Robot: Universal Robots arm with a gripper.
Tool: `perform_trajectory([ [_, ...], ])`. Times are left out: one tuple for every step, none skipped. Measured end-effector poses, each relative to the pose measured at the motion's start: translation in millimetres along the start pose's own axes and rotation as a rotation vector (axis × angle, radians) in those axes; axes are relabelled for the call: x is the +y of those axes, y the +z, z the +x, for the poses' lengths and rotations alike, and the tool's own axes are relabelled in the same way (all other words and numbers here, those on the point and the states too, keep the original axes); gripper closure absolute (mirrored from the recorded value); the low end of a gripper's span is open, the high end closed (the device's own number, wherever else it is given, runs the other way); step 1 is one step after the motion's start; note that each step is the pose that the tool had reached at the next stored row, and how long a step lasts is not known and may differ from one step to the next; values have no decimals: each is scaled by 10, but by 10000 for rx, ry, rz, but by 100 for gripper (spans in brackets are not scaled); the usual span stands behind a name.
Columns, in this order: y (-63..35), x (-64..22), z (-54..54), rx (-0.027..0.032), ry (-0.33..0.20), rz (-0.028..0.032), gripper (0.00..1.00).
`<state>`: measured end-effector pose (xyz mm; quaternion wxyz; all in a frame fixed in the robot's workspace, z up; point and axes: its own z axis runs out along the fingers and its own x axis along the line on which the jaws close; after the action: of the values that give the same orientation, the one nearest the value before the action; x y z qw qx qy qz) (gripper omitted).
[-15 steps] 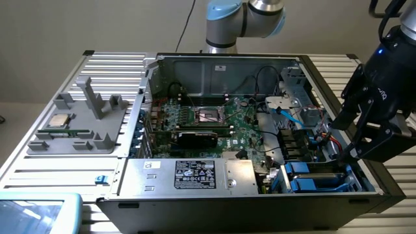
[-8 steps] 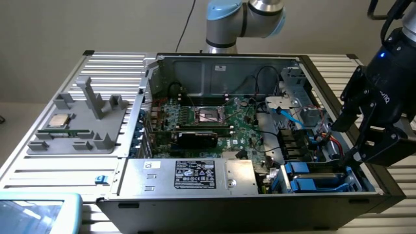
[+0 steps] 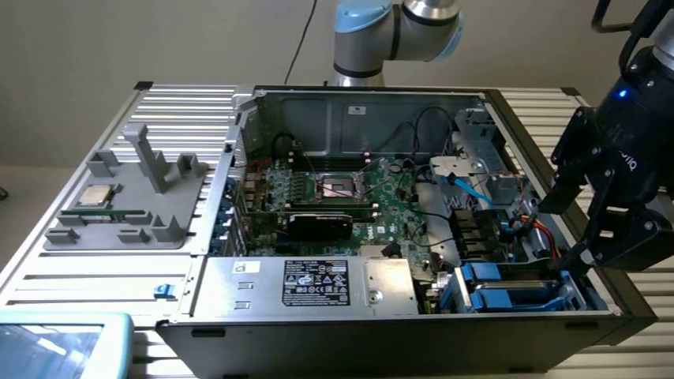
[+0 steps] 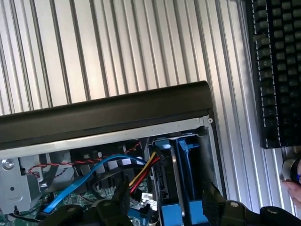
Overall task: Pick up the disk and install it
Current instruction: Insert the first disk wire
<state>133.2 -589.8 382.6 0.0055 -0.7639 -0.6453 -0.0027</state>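
The disk (image 4: 165, 188) stands on edge in the drive bay at the case's near corner, on the exterior view's right, with its blue side rails (image 4: 187, 181) showing. In the exterior view the disk (image 3: 506, 286) appears as grey and blue parts in that bay. My black gripper (image 3: 577, 237) hangs over this bay. In the wrist view the gripper (image 4: 163, 200) is open, its two dark fingers (image 4: 117, 202) set wide on either side of the disk. I cannot tell whether they touch it.
The open black computer case (image 3: 421, 332) lies on a ribbed metal table (image 3: 179, 106). A silver power supply box (image 3: 305, 284), red, yellow and blue cables (image 4: 113, 162) and the case wall (image 4: 103, 113) surround the bay. A grey fixture holds a processor chip (image 3: 97, 195). A keyboard (image 4: 277, 70) and a hand (image 4: 294, 181) lie beside the case.
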Motion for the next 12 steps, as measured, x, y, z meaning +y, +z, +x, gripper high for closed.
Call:
perform_trajectory([
  [0,0,0,21,-149,-37,28],
  [-1,0,0,43,-300,-70,28],
  [0,1,0,68,-464,-102,28],
  [0,0,0,88,-621,-127,28],
  [-1,0,0,108,-782,-153,28],
  [0,0,0,130,-941,-177,28],
  [0,0,0,150,-1099,-199,28],
  [0,1,0,176,-1259,-216,28],
  [1,1,0,206,-1414,-230,28],
  [0,0,0,233,-1571,-243,28],
  [1,0,0,283,-1715,-252,28],
  [0,0,0,347,-1821,-245,28],
])
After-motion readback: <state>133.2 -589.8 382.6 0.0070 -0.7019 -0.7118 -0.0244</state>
